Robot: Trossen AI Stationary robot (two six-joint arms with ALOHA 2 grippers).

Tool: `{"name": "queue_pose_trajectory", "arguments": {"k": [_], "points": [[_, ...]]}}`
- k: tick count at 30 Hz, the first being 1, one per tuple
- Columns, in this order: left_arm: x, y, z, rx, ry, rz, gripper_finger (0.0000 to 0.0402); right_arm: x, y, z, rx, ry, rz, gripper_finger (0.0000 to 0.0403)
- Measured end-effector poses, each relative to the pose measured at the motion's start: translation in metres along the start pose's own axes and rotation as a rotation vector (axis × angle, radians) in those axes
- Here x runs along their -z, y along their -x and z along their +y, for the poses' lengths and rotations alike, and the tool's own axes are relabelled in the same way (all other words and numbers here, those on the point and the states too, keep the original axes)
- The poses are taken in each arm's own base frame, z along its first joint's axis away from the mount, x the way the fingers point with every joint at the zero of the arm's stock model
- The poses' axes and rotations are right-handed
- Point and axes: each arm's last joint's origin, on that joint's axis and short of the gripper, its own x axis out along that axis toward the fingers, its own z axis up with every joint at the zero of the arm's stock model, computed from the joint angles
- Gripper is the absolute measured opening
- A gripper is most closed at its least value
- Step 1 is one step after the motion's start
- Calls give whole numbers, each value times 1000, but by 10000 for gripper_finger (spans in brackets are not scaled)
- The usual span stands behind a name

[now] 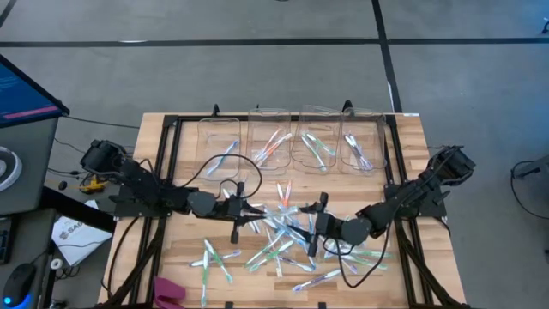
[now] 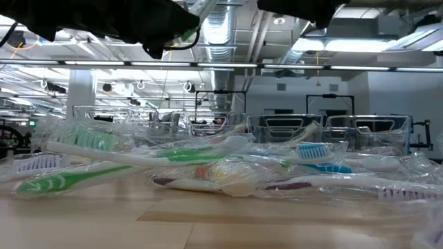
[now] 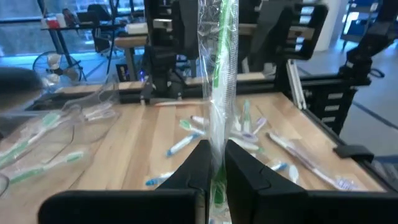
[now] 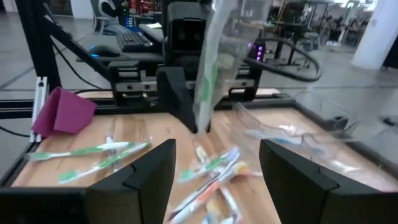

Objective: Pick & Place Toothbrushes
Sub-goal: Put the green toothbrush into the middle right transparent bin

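Observation:
Many slim toothbrushes in clear wrappers lie in a loose pile (image 1: 283,236) on the middle of the wooden table, and show close up in the low view (image 2: 208,166). My left gripper (image 1: 249,209) hovers at the pile's left edge, shut on a wrapped green toothbrush (image 3: 221,56), which the right wrist view also shows (image 4: 208,68). My right gripper (image 1: 316,230) is over the pile's right part, open (image 4: 216,168) and touching nothing. Some toothbrushes lie in the clear bins at the far side. My left gripper (image 3: 216,165) pinches the wrapped green toothbrush between its two fingers, near one end of it (image 3: 216,146). Most of its length sticks out past the fingertips. In the right wrist view it is lifted clear of the table and stands nearly upright, wrapper and all.
Several clear bins (image 1: 219,142) (image 1: 272,146) (image 1: 313,146) (image 1: 360,146) stand in a row along the far edge, inside a black frame (image 1: 163,172). A pink cloth (image 1: 169,292) lies at the near left corner. Bare wood shows between the bins and the pile.

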Motion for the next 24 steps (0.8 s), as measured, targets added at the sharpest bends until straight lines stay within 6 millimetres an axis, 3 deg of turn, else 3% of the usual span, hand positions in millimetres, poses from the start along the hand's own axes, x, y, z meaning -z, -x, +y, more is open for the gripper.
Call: {"name": "queue_pose_trajectory", "arguments": {"k": [18,24], "points": [[0,0,0,1,-2,-2,17,-27,-31,-15,-238,-5,-55,223],[0,0,0,1,-2,0,17,-28,-37,-21,-263,-8,-56,185]]}}
